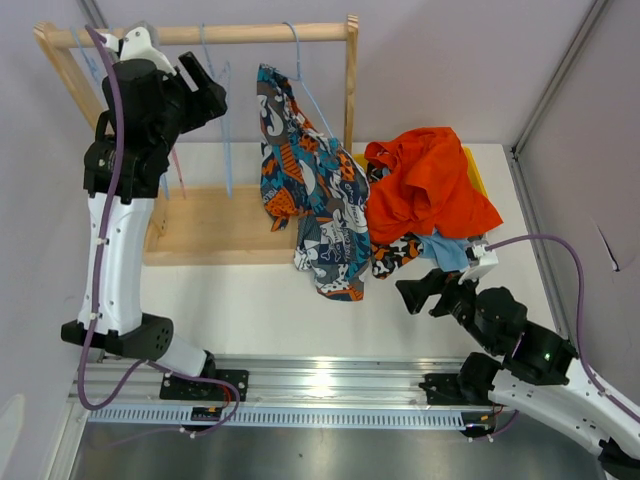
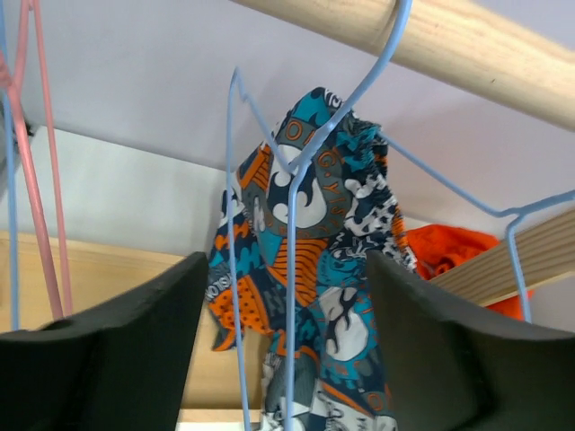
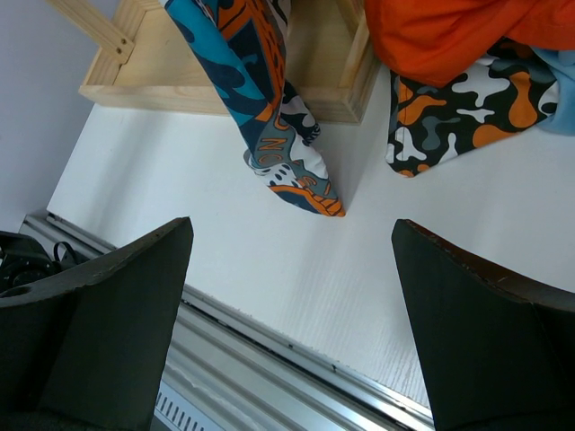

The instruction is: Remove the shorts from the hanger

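The blue-orange-white patterned shorts [image 1: 310, 190] hang from a light blue wire hanger [image 1: 305, 75] on the wooden rack's rail [image 1: 250, 33]; they also show in the left wrist view [image 2: 332, 269] and the right wrist view [image 3: 260, 108]. My left gripper [image 1: 208, 85] is open, raised near the rail left of them, an empty blue hanger [image 2: 292, 296] between its fingers. The red-orange shorts [image 1: 430, 180], camouflage shorts [image 1: 395, 255] and light blue shorts [image 1: 455, 250] lie piled on the table at right. My right gripper [image 1: 422, 292] is open and empty, just in front of the pile.
The wooden rack has a flat base [image 1: 215, 225] and uprights [image 1: 351, 80]. Empty blue and pink hangers [image 2: 36, 180] hang at the rail's left. A yellow item [image 1: 472, 165] lies under the pile. A metal rail [image 1: 330, 385] runs along the table's near edge.
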Robot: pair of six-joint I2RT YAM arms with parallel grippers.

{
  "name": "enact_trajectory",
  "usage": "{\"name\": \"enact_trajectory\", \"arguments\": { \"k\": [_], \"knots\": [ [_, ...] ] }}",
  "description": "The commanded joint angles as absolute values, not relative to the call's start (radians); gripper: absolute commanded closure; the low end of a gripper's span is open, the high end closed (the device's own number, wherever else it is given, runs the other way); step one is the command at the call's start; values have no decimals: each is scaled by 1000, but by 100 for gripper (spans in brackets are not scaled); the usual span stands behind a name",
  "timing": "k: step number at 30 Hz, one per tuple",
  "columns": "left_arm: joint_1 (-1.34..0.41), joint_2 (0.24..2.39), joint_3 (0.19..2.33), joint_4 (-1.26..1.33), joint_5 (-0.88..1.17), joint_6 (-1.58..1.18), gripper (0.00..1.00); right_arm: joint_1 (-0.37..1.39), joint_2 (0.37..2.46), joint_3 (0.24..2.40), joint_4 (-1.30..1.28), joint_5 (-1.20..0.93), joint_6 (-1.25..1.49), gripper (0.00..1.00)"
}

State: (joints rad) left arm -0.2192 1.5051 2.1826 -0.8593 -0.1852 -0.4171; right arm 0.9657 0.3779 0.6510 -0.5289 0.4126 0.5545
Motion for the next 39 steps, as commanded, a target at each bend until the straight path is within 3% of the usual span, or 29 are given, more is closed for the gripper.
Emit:
{"name": "enact_trajectory", "arguments": {
  "k": [1, 4, 10, 21, 35, 38, 39],
  "knots": [
    [-212, 1457, 2232, -853, -199, -408, 18, 973, 348, 699, -574, 445, 563, 1],
    [-212, 1433, 2273, -862, -186, -416, 19, 974, 321, 700, -578, 437, 571, 1],
    [-245, 1462, 2333, -839, 67, -439, 24, 974, 337, 706, -561, 443, 563, 1],
    [-423, 1612, 2365, -819, 40, -423, 26, 974, 368, 721, -540, 448, 557, 1],
    [-512, 1798, 2365, -709, 5, -436, 30, 974, 359, 747, -597, 474, 551, 1],
    [-526, 1822, 2364, -686, -31, -449, 35, 974, 356, 747, -600, 476, 551, 1],
    [-531, 1836, 2362, -680, -46, -452, 42, 974, 354, 747, -601, 476, 549, 1]
  ]
}}
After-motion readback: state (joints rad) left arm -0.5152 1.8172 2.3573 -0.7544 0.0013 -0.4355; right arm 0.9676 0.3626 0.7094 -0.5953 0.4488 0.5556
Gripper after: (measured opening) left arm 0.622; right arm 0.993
